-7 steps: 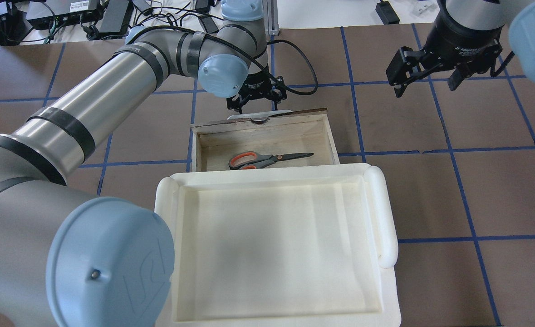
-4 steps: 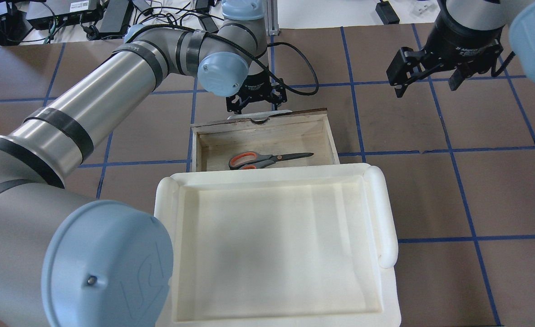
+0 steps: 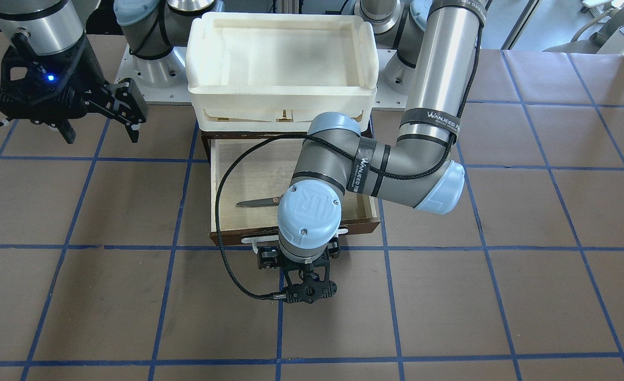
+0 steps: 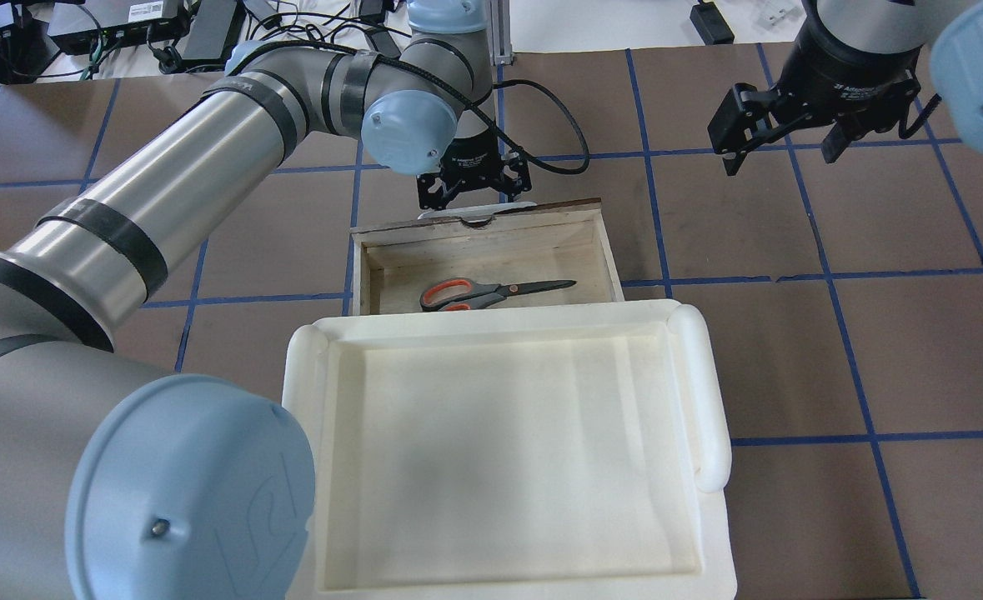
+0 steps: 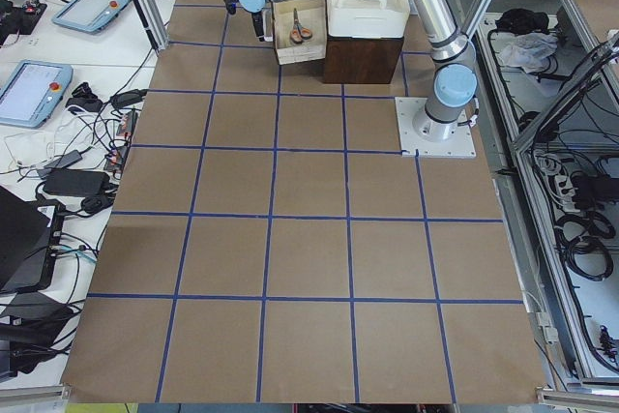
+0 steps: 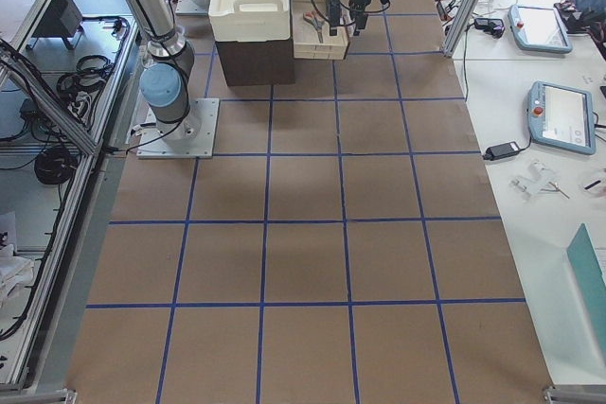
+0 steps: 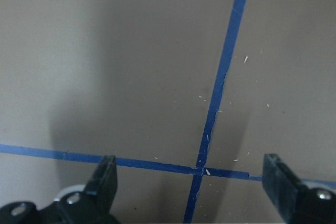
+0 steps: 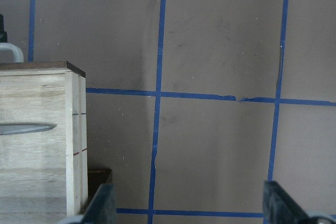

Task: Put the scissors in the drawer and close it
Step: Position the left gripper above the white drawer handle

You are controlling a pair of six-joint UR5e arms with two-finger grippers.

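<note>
Left claw (image 4: 474, 192) has edged nearer the drawer (image 4: 601, 250) front since a half second back; the drawer itself is unmoved. Fingers spread wide, nothing held, pointing down at the white bar handle (image 3: 252, 241). May be touching it, view too poor to say. Scissors (image 4: 491, 292) lie flat inside the pulled-out drawer, blades toward the robot's right. White tray (image 4: 712, 392) sits atop the dark case (image 5: 363, 45). Right claw (image 4: 781, 150) also released, empty, hanging above the worktop (image 4: 791, 350), well apart from the drawer.

Silver arms (image 4: 166, 175), blue caps (image 4: 408, 133), apparent screws (image 4: 157, 527)
</note>
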